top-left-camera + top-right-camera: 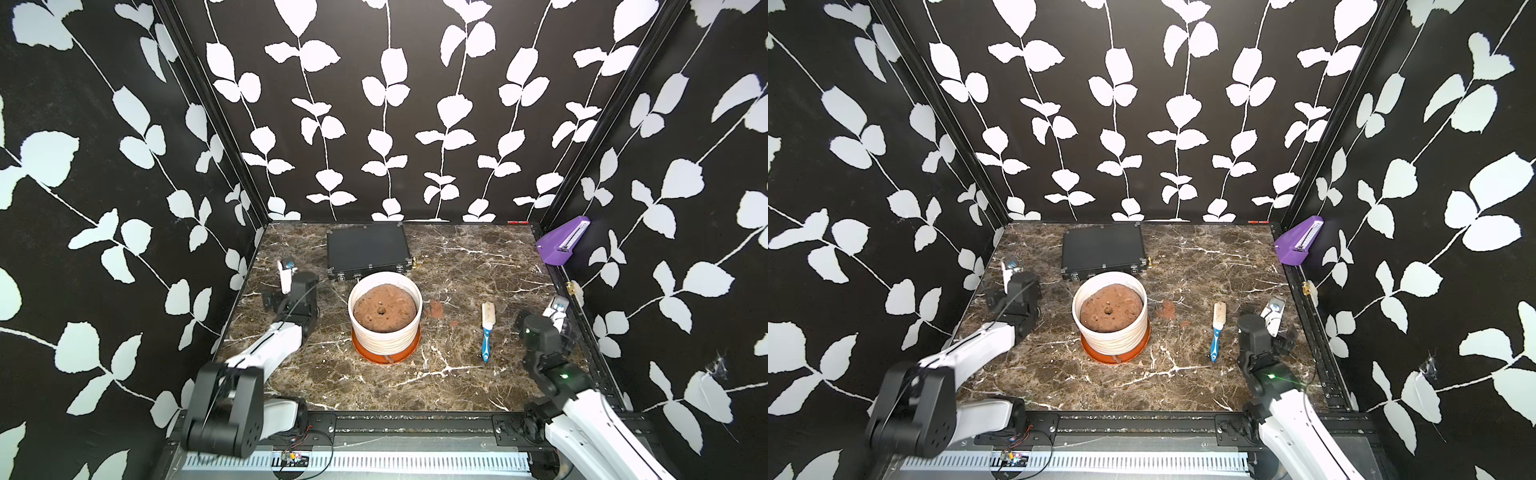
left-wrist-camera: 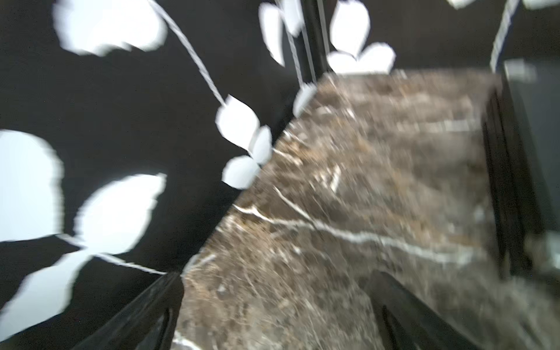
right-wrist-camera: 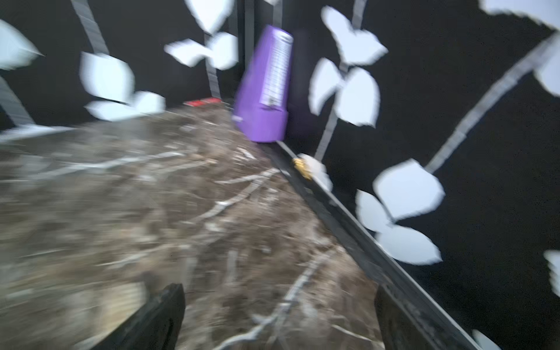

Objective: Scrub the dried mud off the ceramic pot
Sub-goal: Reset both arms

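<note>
The white ribbed ceramic pot (image 1: 386, 338) (image 1: 1115, 338) stands mid-table on its orange-brown base, filled with a lumpy brown mound. Two reddish-brown blotches of dried mud (image 1: 435, 308) (image 1: 1167, 309) lie on the marble just right of the pot. A blue-handled brush (image 1: 487, 328) (image 1: 1217, 328) lies flat further right. My left gripper (image 1: 286, 270) (image 2: 275, 278) is left of the pot, near the left wall, open and empty. To the right of the brush, by the right wall, my right gripper (image 1: 557, 309) (image 3: 278, 289) is open and empty. Both wrist views are blurred and show only marble between the fingers.
A flat black case (image 1: 368, 249) (image 1: 1102, 247) lies behind the pot against the back wall. A purple metronome (image 1: 563, 241) (image 3: 266, 91) stands at the back right corner. Patterned walls close in on three sides, with a black rail (image 3: 348, 218) along the right edge.
</note>
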`<state>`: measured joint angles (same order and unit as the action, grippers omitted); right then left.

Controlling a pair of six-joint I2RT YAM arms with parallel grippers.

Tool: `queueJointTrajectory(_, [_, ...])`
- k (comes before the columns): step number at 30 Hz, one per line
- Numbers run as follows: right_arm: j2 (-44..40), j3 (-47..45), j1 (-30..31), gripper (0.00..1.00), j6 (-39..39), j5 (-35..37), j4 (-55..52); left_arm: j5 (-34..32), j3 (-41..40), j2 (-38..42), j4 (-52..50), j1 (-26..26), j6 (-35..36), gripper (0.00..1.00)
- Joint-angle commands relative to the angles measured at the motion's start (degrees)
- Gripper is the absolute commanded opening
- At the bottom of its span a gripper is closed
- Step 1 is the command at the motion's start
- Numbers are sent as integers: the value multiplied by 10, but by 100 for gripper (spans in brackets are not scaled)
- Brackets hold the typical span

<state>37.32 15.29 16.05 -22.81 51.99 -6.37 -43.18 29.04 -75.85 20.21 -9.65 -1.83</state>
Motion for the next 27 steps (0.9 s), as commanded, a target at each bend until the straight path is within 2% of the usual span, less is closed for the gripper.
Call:
queueJointTrajectory(1, [113, -11, -65, 100, -37, 104, 156, 50, -24, -33, 171, 0, 42, 99])
queueJointTrajectory(3, [215, 21, -78, 100, -36, 120, 185, 77, -30, -72, 216, 2, 45, 99])
queueJointTrajectory(4, [255, 39, -81, 100, -11, 95, 222, 85, -36, -96, 259, 2, 51, 99])
queueJointTrajectory(5, [292, 38, -83, 100, 29, 72, 303, 91, -40, -113, 285, 2, 71, 99])
queueJointTrajectory(7, [359, 36, -89, 100, 97, 13, 433, 140, -17, -106, 221, 5, 62, 99])
queueJointTrajectory(8, [386, 47, -100, 99, 129, -30, 467, 153, -24, -120, 262, 7, 78, 99])
queueJointTrajectory(10, [408, 106, -117, 100, 127, -127, 370, 176, -27, -107, 235, 15, 68, 99])
queueJointTrajectory(11, [424, 104, -122, 100, 138, -173, 410, 208, -39, -107, 264, 24, 67, 99])
queueJointTrajectory(13, [466, 55, -124, 100, 183, -279, 573, 266, -66, -117, 313, 35, 71, 99])
queueJointTrajectory(14, [479, 34, -124, 100, 196, -316, 613, 264, -78, -147, 389, 36, 79, 99])
queueJointTrajectory(15, [494, 21, -124, 99, 201, -335, 650, 264, -81, -154, 384, 35, 83, 99])
queueJointTrajectory(16, [517, 12, -125, 99, 206, -338, 700, 265, -72, -131, 324, 38, 70, 99])
queueJointTrajectory(17, [518, 15, -128, 99, 206, -346, 690, 268, -71, -130, 337, 42, 65, 99])
queueJointTrajectory(18, [503, 35, -131, 99, 198, -347, 616, 272, -77, -149, 379, 43, 73, 99])
queueJointTrajectory(19, [496, 61, -133, 99, 187, -338, 564, 271, -75, -144, 361, 43, 72, 99])
queueJointTrajectory(20, [501, 60, -131, 99, 193, -331, 585, 271, -71, -131, 326, 43, 65, 99])
queueJointTrajectory(21, [509, 53, -131, 99, 195, -333, 611, 269, -71, -132, 335, 42, 66, 99])
queueJointTrajectory(22, [507, 51, -131, 99, 195, -332, 606, 269, -75, -142, 363, 43, 70, 99])
queueJointTrajectory(25, [502, 56, -130, 99, 194, -328, 591, 271, -71, -131, 331, 43, 66, 99])
queueJointTrajectory(27, [502, 56, -129, 99, 195, -329, 589, 270, -76, -142, 361, 43, 70, 99])
